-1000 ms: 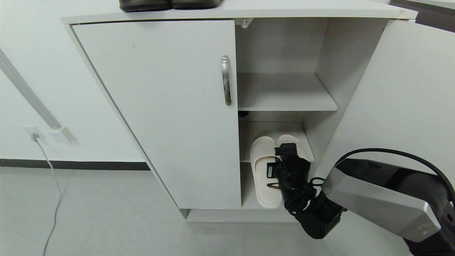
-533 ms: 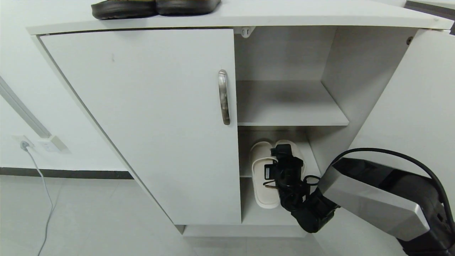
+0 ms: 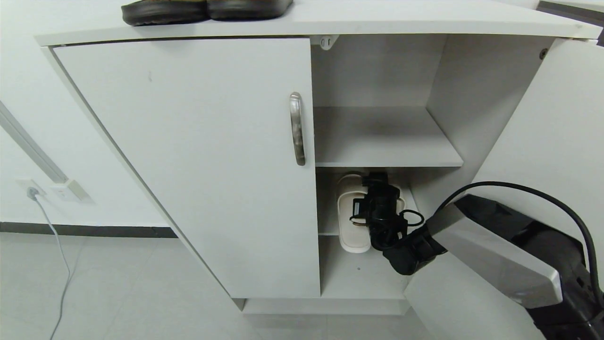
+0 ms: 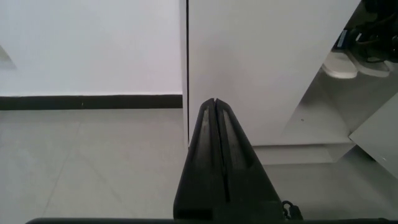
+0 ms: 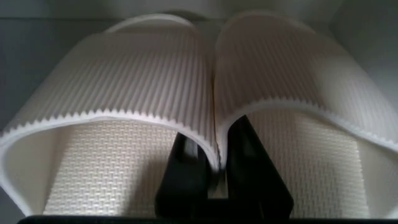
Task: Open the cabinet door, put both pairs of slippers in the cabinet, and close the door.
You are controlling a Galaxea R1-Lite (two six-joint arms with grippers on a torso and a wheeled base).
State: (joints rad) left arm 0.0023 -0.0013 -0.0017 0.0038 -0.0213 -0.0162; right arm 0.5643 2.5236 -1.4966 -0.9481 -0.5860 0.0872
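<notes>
Head view. Grey tiled floor (image 3: 118, 288), white wall (image 3: 28, 71), dark skirting (image 3: 85, 232) along its foot. A socket (image 3: 32, 192) low on the wall, with a cable (image 3: 61, 269) hanging from it to the floor.

White cabinet (image 3: 377, 19) against the wall. Left door (image 3: 188, 156) shut, with a metal handle (image 3: 296, 128) at its inner edge. Right door (image 3: 542, 118) swung wide open. Dark slippers (image 3: 207, 8) sit side by side on the cabinet top.

Inside: upper shelf (image 3: 382, 137) bare, bottom shelf (image 3: 358, 278) bare. White slippers (image 3: 351, 226) at the middle shelf (image 3: 326, 226), toes in under the upper shelf, heels past the front edge. Whether the soles rest on it cannot be told. Right claw (image 3: 376, 185) reaches in from the open-door side, over the pair.

Left wrist view. Left claw (image 4: 214, 109) has its fingers pressed together, nothing between them. It hangs above the floor (image 4: 93, 162), near the shut door's outer corner. The white slippers (image 4: 348, 65) show far off inside the cabinet.

Right wrist view. Right claw (image 5: 211, 152) is closed on the white slippers (image 5: 143, 81): its fingers (image 5: 186, 177) pinch the two touching inner strap edges together.
</notes>
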